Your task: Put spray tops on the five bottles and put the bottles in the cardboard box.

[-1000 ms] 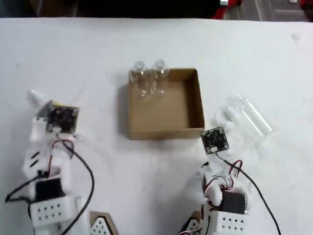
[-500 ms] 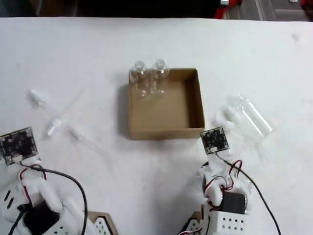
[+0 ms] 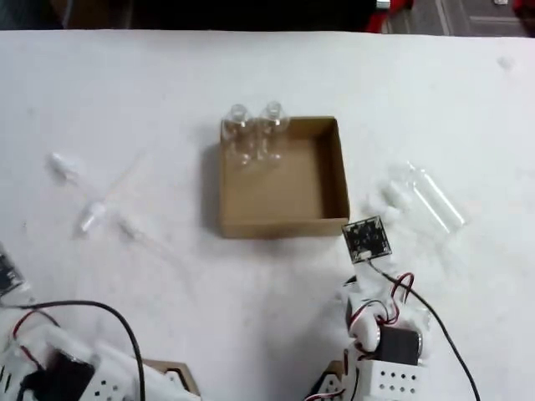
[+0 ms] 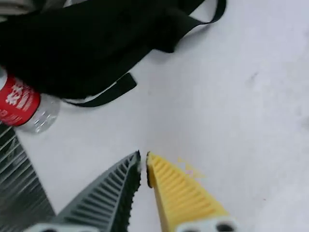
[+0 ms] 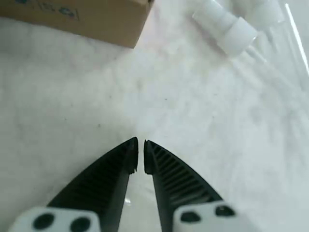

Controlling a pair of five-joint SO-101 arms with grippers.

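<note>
The cardboard box [image 3: 326, 215] sits open at the table's middle. Two clear bottles [image 3: 238, 134] [image 3: 272, 129] without tops stand in its far-left corner. Loose spray tops [image 3: 92, 215] with thin tubes lie on the table to the left of the box. To its right lie clear bottles [image 3: 435, 199] on their sides, beside white spray tops [image 3: 393, 196] [image 5: 227, 26]. My right gripper [image 5: 140, 147] is shut and empty, low over the table just off the box's near right corner [image 5: 82, 19]. My left gripper [image 4: 143, 162] is shut and empty, drawn back at the near left edge.
In the left wrist view a black bag [image 4: 91, 43] with straps and a red-labelled drink bottle [image 4: 21, 108] lie off to the side. The right arm's base [image 3: 384, 359] and cables stand at the near edge.
The left arm has pulled back from over the left spray tops to the table's near left corner, uncovering them. The right arm has not moved.
</note>
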